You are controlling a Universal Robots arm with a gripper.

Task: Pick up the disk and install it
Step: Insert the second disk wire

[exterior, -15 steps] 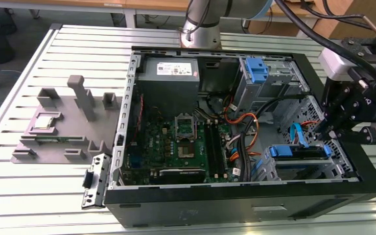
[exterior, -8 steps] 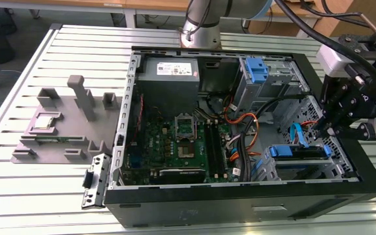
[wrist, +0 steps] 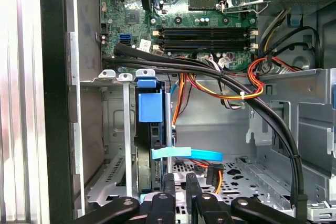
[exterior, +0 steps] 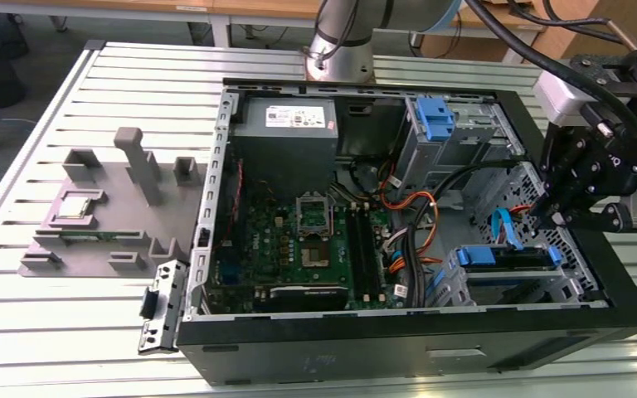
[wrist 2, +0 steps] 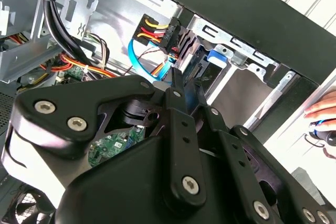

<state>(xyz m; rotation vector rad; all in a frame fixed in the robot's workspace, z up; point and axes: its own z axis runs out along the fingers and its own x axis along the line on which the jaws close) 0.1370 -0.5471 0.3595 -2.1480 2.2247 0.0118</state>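
Observation:
The disk (exterior: 501,258) stands on edge in the drive cage at the front corner of the open computer case, on the exterior view's right, with its blue carrier rail on top. In the first wrist view the disk (wrist: 148,153) sits upright in the cage slot under its blue tab (wrist: 148,107). My gripper (exterior: 547,220) hangs just above and beside the cage, a little apart from the disk. Its black fingers (wrist: 169,184) are drawn close together with nothing between them. The second wrist view shows the gripper (wrist 2: 188,85) pointing toward the blue tab (wrist 2: 216,56) and the cable plugs.
A light blue data cable (wrist: 186,153) and orange, red and black wire bundles (wrist: 231,90) cross the case near the cage. The motherboard (exterior: 308,240) and power supply (exterior: 285,124) fill the case's other side. A grey fixture (exterior: 109,207) lies outside. A hand (wrist 2: 323,111) rests beyond the case wall.

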